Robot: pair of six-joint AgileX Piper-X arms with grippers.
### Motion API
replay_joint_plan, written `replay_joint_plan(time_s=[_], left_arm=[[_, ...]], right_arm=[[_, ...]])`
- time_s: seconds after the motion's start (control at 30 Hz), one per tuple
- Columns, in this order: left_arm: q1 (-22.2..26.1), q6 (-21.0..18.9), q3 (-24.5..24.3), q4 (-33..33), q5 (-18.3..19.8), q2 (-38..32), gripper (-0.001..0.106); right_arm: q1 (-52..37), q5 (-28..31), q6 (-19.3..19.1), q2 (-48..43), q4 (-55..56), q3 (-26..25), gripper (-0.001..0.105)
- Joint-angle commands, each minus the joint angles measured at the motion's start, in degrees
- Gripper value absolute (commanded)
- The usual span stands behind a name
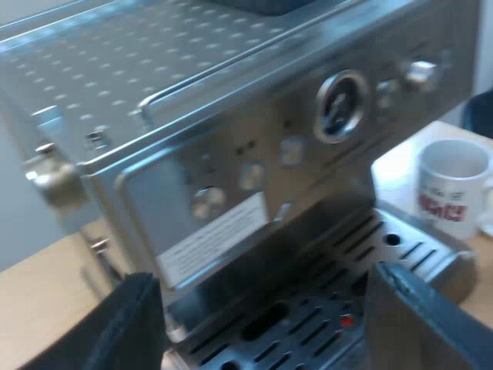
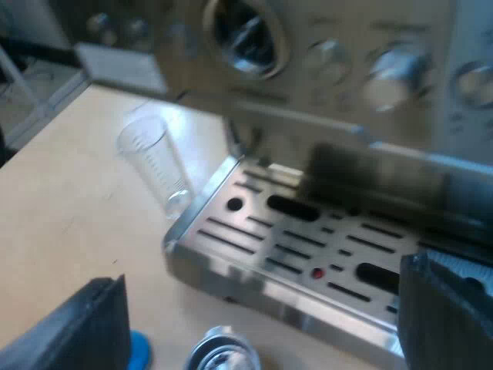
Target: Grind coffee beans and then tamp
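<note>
The metal holder [image 2: 223, 353] lies loose on the pale wooden surface [image 2: 69, 231], just beside the espresso machine's [image 2: 347, 100] slotted steel drip tray [image 2: 254, 262] and near the blue tamper [image 2: 140, 351]. It is probably heavy, rigid and slick at its polished rim, so better taken by its handle. The right gripper [image 2: 262, 316] and left gripper [image 1: 266, 308] both have fingers spread wide, holding nothing.

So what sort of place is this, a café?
Probably a coffee-making workbench: a brushed-steel espresso machine on a pale wooden table, a white mug with red print beside it, and a clear measuring glass.
</note>
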Motion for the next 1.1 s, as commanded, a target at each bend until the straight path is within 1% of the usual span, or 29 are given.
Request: replay_joint_plan(time_s=[0.03,0.07,0.1,0.13,0.23,0.3,0.33,0.4,0.53,0.63,0.67,0.7,0.73,0.77,0.83,0.87,0.93,1.03,1.1], left_arm=[[0.02,-0.52,-0.36,-0.27,-4.06,-0.32,0.051],[0.02,-0.52,-0.36,-0.27,-4.63,-0.32,0.050],[0.02,-0.69,-0.36,-0.27,-5.99,-0.32,0.046],[0.02,-0.77,-0.36,-0.27,-6.55,-0.32,0.044],[0.02,-0.78,-0.36,-0.27,-13.17,-0.32,0.035],[0.02,-0.78,-0.36,-0.27,-16.32,-0.32,0.031],[0.02,-0.78,-0.36,-0.27,-17.32,-0.32,0.028],[0.02,-1.24,-0.36,-0.27,-17.66,-0.32,0.025],[0.94,-2.45,-0.36,-0.27,-17.65,-0.32,0.024],[4.05,-2.75,-0.36,-0.27,-17.65,-0.32,0.024],[6.38,-2.75,-0.36,-0.27,-17.65,-0.32,0.024],[8.95,-2.75,-0.36,-0.27,-17.39,-0.32,0.024],[11.58,-2.91,-0.36,-0.03,-16.29,-0.60,0.024],[12.44,-2.92,-0.36,0.12,-15.08,-0.73,0.024],[16.62,-3.04,-0.52,2.33,-9.24,-1.95,0.024],[17.60,-3.29,-0.60,3.17,-7.27,-2.56,0.024],[18.61,-4.63,-0.59,6.01,-2.87,-4.66,0.024],[18.34,-4.66,-0.59,9.25,-1.90,-7.10,0.024],[18.23,-4.66,-0.59,13.19,-2.22,-10.24,0.024]], right_arm=[[-5.82,-2.69,-2.61,-1.56,0.42,-0.66,0.072],[-7.07,-2.76,-3.11,-1.74,0.60,-0.66,0.072],[-9.61,-2.74,-3.67,-2.27,1.30,-0.66,0.072],[-10.46,-2.87,-4.29,-2.69,1.69,-0.66,0.072],[-17.70,-4.61,-6.21,-5.45,4.37,-0.66,0.072],[-21.49,-6.49,-7.23,-6.78,5.56,-0.66,0.072],[-23.97,-7.49,-7.61,-7.79,6.13,-0.66,0.072],[-27.21,-9.03,-8.50,-9.20,6.89,-0.66,0.072],[-34.84,-12.58,-8.66,-11.75,7.97,-0.66,0.072],[-38.69,-15.04,-9.92,-12.72,9.15,-0.66,0.071],[-40.63,-16.38,-10.49,-13.05,9.93,-0.66,0.069],[-42.37,-17.45,-10.54,-13.32,10.73,-0.66,0.065],[-43.66,-18.00,-10.52,-13.43,11.46,-0.66,0.062],[-44.57,-17.97,-10.52,-13.54,12.11,-0.66,0.059],[-46.20,-17.98,-10.52,-13.59,13.73,-0.66,0.049],[-46.43,-17.98,-10.52,-13.59,13.99,-0.66,0.048],[-46.48,-17.98,-10.52,-13.59,14.98,-0.66,0.040],[-46.48,-17.98,-10.64,-13.90,15.62,-0.66,0.035],[-46.48,-17.98,-12.46,-15.04,17.46,-0.66,0.030]])
